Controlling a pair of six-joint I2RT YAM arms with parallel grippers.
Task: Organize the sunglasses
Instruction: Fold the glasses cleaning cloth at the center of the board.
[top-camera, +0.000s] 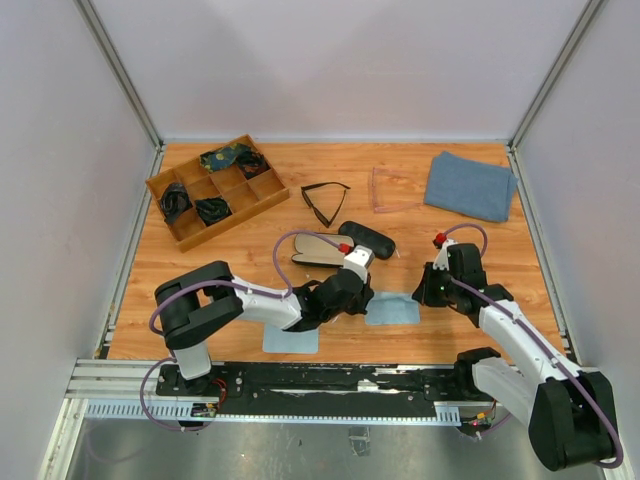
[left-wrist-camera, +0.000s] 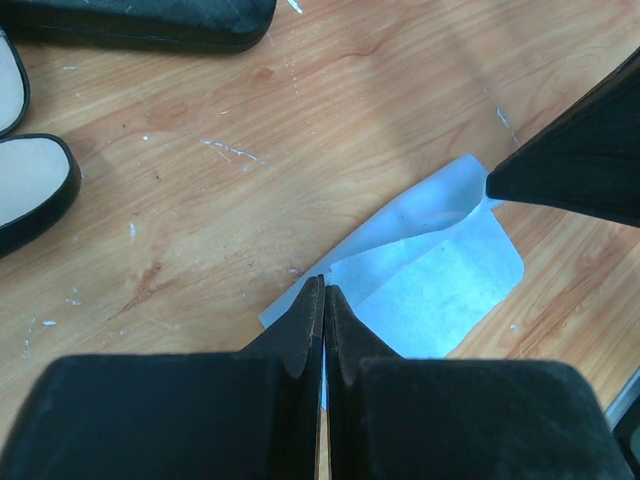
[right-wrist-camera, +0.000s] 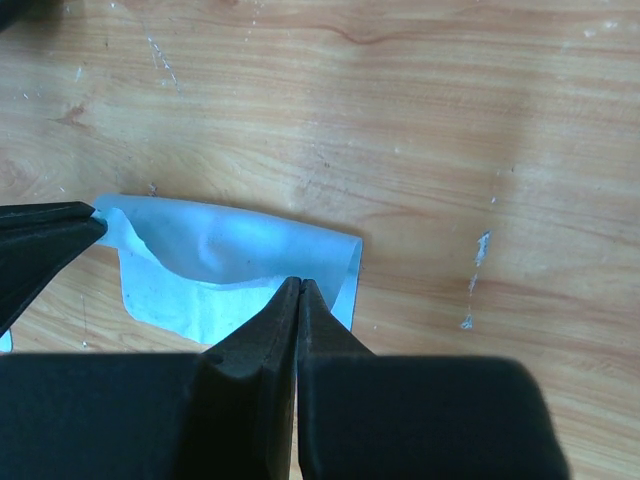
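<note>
While left claw (left-wrist-camera: 322, 285) and right claw (right-wrist-camera: 298, 288) clamp one cloth (left-wrist-camera: 440, 290), black sunglasses (top-camera: 324, 189) only overhead

A light blue cloth (top-camera: 392, 310) (left-wrist-camera: 430, 280) (right-wrist-camera: 220, 270) lies on the wooden desk (top-camera: 530, 250) between the left jaws and the right jaws, its edge curled up towards both tips. A second cloth (top-camera: 290, 340) lies flat, nearer than the left jaws. Just beyond the left jaws sits an open case (top-camera: 318, 247) with a pale lining, and beside it a closed black case (top-camera: 367, 238). Far beyond the left jaws stands a divided wooden tray (top-camera: 232, 224) holding dark items. A folded blue towel (top-camera: 470, 185) lies well beyond the right jaws.
</note>
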